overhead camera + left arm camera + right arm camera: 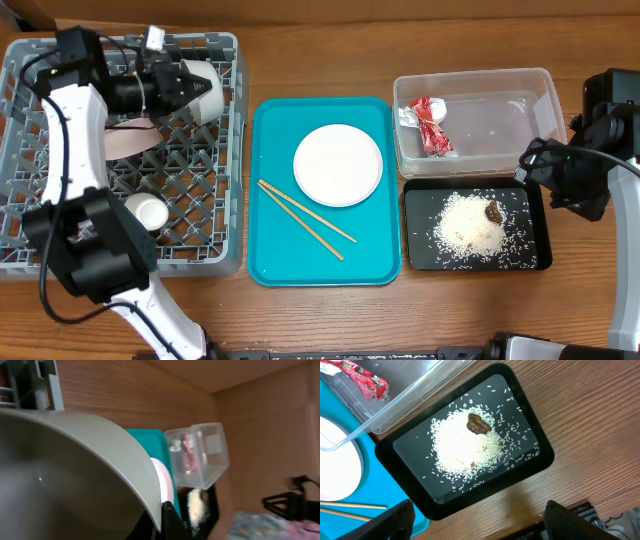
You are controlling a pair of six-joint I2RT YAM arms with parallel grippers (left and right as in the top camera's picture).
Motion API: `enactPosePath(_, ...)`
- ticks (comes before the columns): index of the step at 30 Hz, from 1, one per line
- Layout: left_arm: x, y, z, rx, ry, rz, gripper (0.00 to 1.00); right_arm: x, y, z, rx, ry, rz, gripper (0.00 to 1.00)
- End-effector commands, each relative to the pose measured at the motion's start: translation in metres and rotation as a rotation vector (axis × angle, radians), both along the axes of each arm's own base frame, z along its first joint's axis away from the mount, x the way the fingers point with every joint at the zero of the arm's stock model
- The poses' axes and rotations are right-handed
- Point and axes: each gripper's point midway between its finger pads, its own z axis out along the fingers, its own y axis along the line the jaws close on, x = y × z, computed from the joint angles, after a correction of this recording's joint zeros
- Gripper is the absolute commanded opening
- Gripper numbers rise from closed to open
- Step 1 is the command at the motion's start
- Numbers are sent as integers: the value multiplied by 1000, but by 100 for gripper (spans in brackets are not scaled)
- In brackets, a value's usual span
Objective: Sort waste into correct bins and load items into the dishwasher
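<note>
The grey dish rack (200, 200) sits at the counter's left edge, the left gripper (178, 88) holding the white bowl (207, 90) over its far side. Mid-counter, a teal tray (275, 130) carries the white plate (338, 165) and chopsticks (300, 217). Rice (468, 228) lies on the black tray (420, 200) near the right edge.

Overhead: bright, even, diffuse light; a thin soft shadow rims the teal tray (375, 250). Left wrist: heavy blur, the white bowl (65, 475) out of focus with one small highlight. Right wrist: sharp, pale sheen on the clear tub (415, 392).
</note>
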Motion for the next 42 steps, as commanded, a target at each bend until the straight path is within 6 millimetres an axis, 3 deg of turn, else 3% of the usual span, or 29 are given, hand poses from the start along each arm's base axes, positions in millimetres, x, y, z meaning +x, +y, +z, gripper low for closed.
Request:
enactPosePath(1,3,8,4,-226,-46,-36,4,3,-3,11,-16,-41,-4,84)
enactPosePath(7,7,42,-27,-251,16,41,7,3,-3,11,-16,-41,-4,84)
enactPosePath(8,7,47,-28,-247,19,53,11,3,-3,11,-16,-41,-4,84)
enactPosePath(9,6,54,-30,-235,18,66,21,3,-3,11,-16,-41,-4,84)
enactPosePath(10,6,59,-32,-223,18,77,39,3,-3,11,-16,-41,-4,84)
enactPosePath(11,5,66,-35,-209,23,93,51,3,-3,11,-16,-41,-4,84)
enactPosePath(14,1,82,-37,-203,39,132,69,3,-3,11,-17,-42,-4,84)
enactPosePath(19,-9,103,-31,-206,31,173,81,3,-3,11,-17,-42,-4,84)
enactPosePath(23,-20,108,-10,-158,-42,164,83,3,-3,11,-17,-44,-4,84)
enactPosePath(28,-32,98,31,-41,-133,145,82,3,-3,11,-16,-44,-4,84)
enactPosePath(34,-41,65,56,225,-177,97,81,3,-3,11,-17,-44,-4,84)
enactPosePath(37,-38,43,56,372,-173,70,80,3,-3,11,-16,-44,-4,84)
enactPosePath(42,-25,17,28,679,-94,67,81,3,-3,11,-16,-44,-4,84)
